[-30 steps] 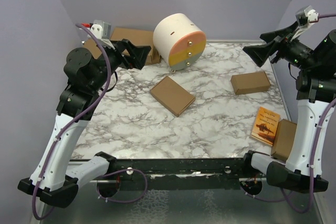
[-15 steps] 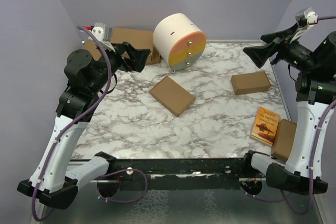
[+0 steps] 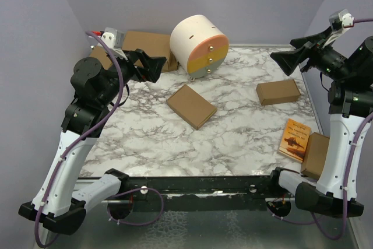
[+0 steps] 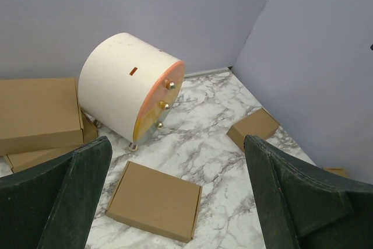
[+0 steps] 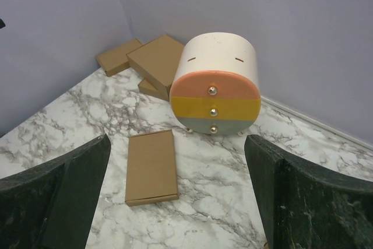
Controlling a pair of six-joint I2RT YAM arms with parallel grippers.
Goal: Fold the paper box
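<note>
The paper box [image 3: 191,106] lies closed and flat on the marble table [image 3: 151,138], a thin brown rectangle near the middle. It also shows in the left wrist view [image 4: 154,201] and the right wrist view [image 5: 151,166]. My left gripper [image 3: 155,64] is open and empty, held in the air over the back left, well away from the box. In its own view [image 4: 175,144] the jaws stand wide apart. My right gripper [image 3: 281,61] is open and empty, raised over the back right. Its own view [image 5: 175,141] looks down at the box from a distance.
A white drum-shaped drawer cabinet [image 3: 199,45] with pink, yellow and grey fronts stands at the back. Larger brown cartons [image 3: 145,45] are stacked at the back left. A smaller thick carton [image 3: 278,91] lies at the right. An orange book [image 3: 294,140] and another carton [image 3: 315,154] sit at the right edge.
My left arm has barely moved, gripper still open. The right arm has barely shifted. The paper box has not moved.
</note>
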